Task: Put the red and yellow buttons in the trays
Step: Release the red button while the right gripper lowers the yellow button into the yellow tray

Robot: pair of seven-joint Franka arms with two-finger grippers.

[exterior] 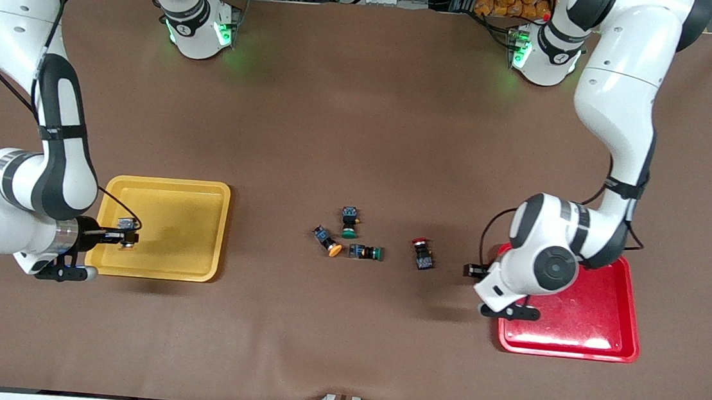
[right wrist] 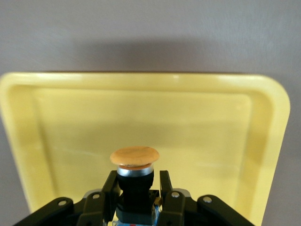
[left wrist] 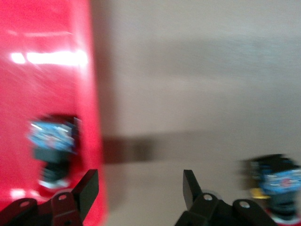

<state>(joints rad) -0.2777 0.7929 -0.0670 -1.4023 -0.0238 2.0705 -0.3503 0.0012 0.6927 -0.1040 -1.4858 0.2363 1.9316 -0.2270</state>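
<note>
Red tray (left wrist: 47, 94) with button (left wrist: 51, 150) inside, front-view-hidden.

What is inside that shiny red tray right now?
The glossy red plastic tray holds one small black push-button switch with a blue-grey back, lying by its rim; its cap colour cannot be made out. In the front view the left arm covers that part of the tray.

Brown table cover (exterior: 362, 129), two green-capped switches (exterior: 349, 222) (exterior: 366, 252) near its middle, close together
</note>
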